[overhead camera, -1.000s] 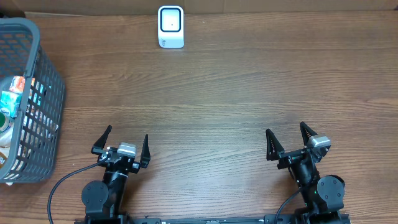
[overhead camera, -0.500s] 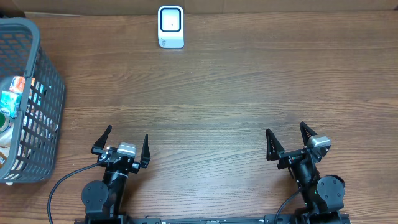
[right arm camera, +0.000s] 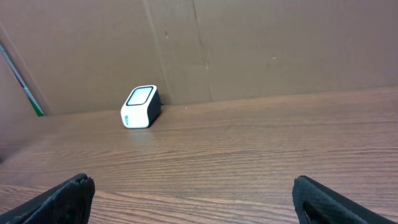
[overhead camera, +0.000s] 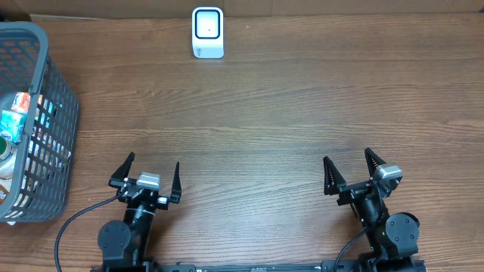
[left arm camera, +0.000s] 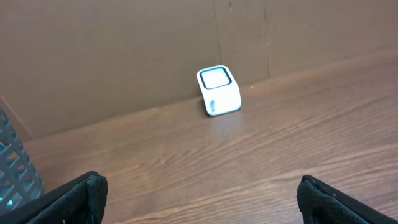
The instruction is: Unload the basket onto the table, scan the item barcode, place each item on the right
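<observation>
overhead: the white scanner [overhead camera: 207, 32] stands at the far edge of the wooden table [overhead camera: 287, 98]. the grey basket [overhead camera: 47, 91] is at the left edge, with the packets [overhead camera: 13, 119] inside it, well apart from the scanner. the left gripper [overhead camera: 153, 161] and the right gripper [overhead camera: 347, 155] hover near the front edge, both with jaws spread wide and holding nothing.

left wrist: the scanner is far ahead, against the cardboard wall [left arm camera: 112, 56]. the two fingers [left arm camera: 74, 199] stand at the bottom corners, far apart from each other.

right wrist: the scanner is a little to the left by the wall, and the fingers [right arm camera: 329, 202] are also spread.
</observation>
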Robot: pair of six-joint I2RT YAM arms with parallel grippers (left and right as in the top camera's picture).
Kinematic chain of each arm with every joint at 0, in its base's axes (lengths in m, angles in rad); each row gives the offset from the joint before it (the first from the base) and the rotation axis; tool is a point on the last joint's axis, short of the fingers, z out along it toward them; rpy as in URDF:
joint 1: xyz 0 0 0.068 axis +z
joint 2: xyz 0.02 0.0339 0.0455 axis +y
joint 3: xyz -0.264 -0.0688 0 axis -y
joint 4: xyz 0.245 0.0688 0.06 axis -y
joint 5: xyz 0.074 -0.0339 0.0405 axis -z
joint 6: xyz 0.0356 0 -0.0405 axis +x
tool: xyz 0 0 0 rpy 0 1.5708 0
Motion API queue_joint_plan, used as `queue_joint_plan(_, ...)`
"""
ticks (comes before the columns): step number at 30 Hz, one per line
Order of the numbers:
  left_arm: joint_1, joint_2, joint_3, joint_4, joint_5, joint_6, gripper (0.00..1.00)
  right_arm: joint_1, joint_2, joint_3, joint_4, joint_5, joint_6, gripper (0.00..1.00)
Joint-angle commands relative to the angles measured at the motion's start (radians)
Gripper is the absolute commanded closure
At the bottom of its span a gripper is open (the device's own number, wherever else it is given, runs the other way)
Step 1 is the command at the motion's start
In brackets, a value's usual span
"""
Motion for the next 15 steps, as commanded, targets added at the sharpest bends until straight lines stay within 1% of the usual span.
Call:
queue_joint_plan(1,-0.002,0.001,0.085,-0.031,-0.005,-0.053,0.0,-0.001,-0.01,-0.011,0.004,-0.005,0.002,0.0)
queue_joint_plan(4,-0.002,0.047,0.147,-0.073,-0.005,-0.053,0.0,-0.001,-0.01,-0.011,0.004,-0.005,0.002,0.0)
queue_joint_plan(9,-0.002,0.194,0.293,-0.123,0.013,-0.053,0.0,-0.001,-0.01,-0.011,0.004,-0.005,0.002,0.0)
queue_joint_plan(12,-0.002,0.35,0.446,-0.19,0.062,-0.053,0.0,-0.001,-0.01,-0.011,0.004,-0.005,0.002,0.0)
queue_joint_plan(14,-0.002,0.46,0.561,-0.269,0.087,-0.053,0.0,-0.001,-0.01,-0.011,0.004,-0.005,0.002,0.0)
queue_joint_plan(15,-0.002,0.559,0.673,-0.364,0.105,-0.053,0.0,-0.001,-0.01,-0.011,0.004,-0.005,0.002,0.0)
